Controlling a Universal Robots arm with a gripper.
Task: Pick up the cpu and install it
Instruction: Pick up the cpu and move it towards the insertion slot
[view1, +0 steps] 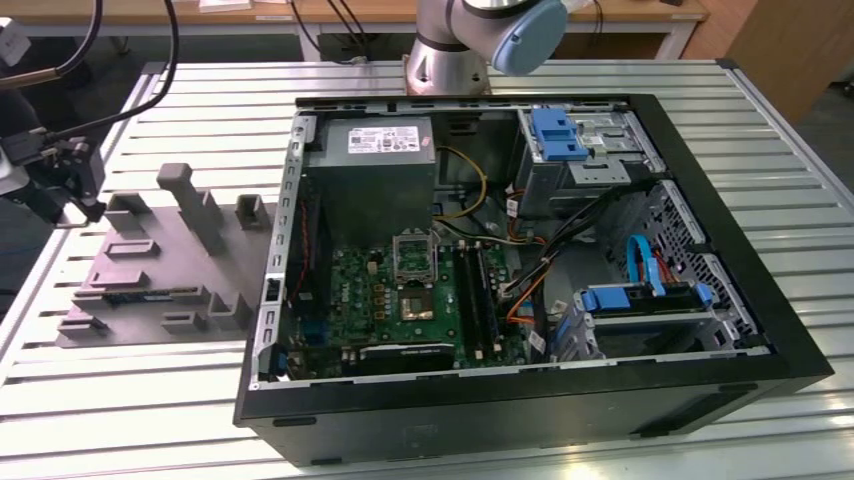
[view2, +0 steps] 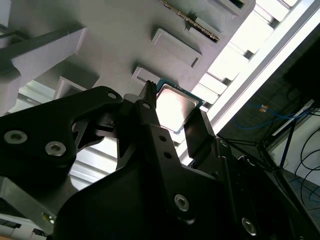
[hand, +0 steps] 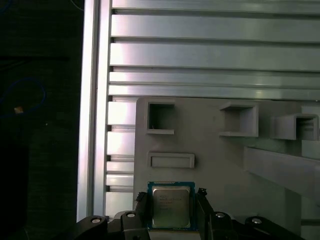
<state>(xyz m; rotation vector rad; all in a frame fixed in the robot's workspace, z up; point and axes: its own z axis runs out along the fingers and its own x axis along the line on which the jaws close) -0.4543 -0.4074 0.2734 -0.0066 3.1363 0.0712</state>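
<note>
While the cpu (hand: 171, 207) sits squarely between the two fingers of the gripper (hand: 171, 198), which clasp its opposite edges over the grey tray's (hand: 225, 165) corner at the exterior view's left, the open computer case (view1: 534, 398) lies well apart to that view's right.

A grey moulded tray (view1: 140, 265) lies beside an open computer case (view1: 534, 400) on a slatted table (view1: 120, 410).
</note>
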